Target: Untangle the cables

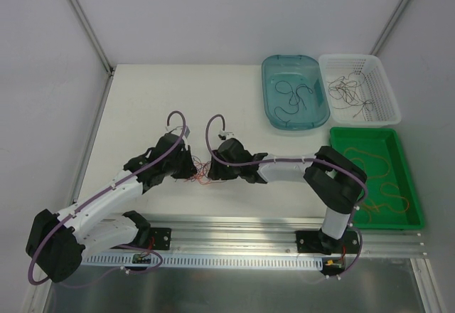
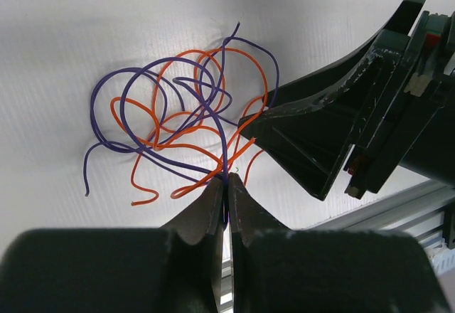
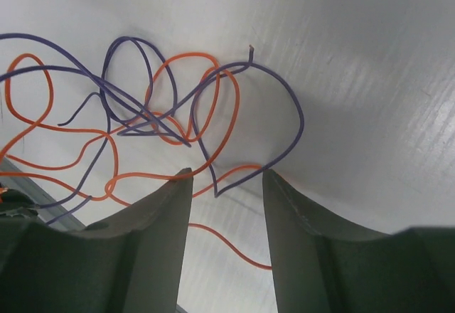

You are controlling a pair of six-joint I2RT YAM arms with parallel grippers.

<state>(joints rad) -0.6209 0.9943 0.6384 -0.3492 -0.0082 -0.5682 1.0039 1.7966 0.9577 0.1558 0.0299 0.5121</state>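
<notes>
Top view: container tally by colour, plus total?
Teal bin: 1
White basket: 1
Green tray: 1
Total: 3

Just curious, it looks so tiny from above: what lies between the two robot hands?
A tangle of thin purple and orange cables, clearest in the wrist views. The left gripper pinches some strands; the right gripper stands open at the tangle.
</notes>
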